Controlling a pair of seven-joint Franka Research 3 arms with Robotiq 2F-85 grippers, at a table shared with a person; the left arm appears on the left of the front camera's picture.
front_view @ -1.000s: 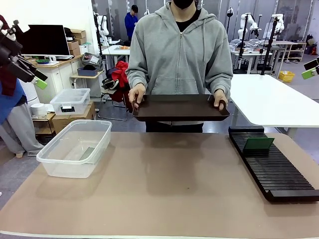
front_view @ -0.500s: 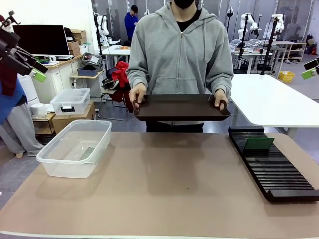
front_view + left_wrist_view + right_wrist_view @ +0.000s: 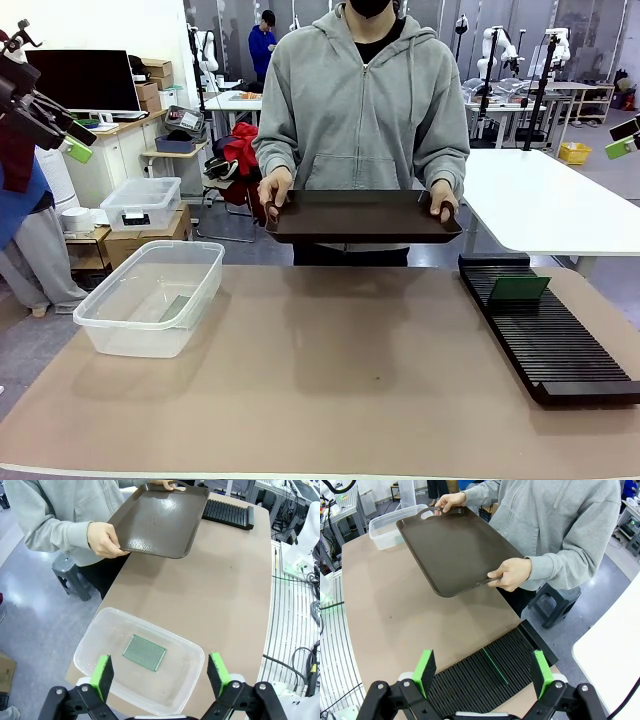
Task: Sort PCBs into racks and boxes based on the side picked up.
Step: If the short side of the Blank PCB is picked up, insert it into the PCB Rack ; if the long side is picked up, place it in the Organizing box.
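No writing reads on the brown table mat (image 3: 330, 380) in the lab; both the left gripper (image 3: 160, 672) and the right gripper (image 3: 482, 672) stand spread, holding nothing.

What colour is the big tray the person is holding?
Dark brown. The tray shows best in the right wrist view, held by both hands.

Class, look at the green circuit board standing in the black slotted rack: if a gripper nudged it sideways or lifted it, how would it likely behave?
The PCB stands on edge in the rack, leaning, so a sideways nudge would probably tip it further. It looks thin and flat, so likely light and fairly stiff. Its narrow edge offers little to grip.
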